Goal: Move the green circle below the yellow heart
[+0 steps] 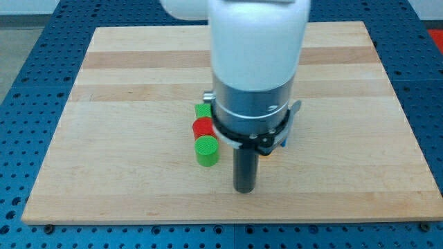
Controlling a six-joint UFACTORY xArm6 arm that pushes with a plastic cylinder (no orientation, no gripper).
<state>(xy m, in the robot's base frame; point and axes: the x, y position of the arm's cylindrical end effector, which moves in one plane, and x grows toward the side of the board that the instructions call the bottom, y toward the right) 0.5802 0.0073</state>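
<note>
The green circle (pixel 206 151) stands on the wooden board (pixel 124 138), a little left of the middle. A red block (pixel 203 127), round as far as I can tell, touches it just above. Another green block (pixel 203 110), its shape unclear, sits above the red one. My tip (pixel 244 188) rests on the board just right of and below the green circle, a small gap apart. Only a sliver of what is likely the yellow heart shows; the arm's body covers the board's middle.
The white and grey arm body (pixel 255 62) hides the board's centre and upper middle. A sliver of a blue block (pixel 284 140) shows at the arm's right edge. A blue perforated table (pixel 28 83) surrounds the board.
</note>
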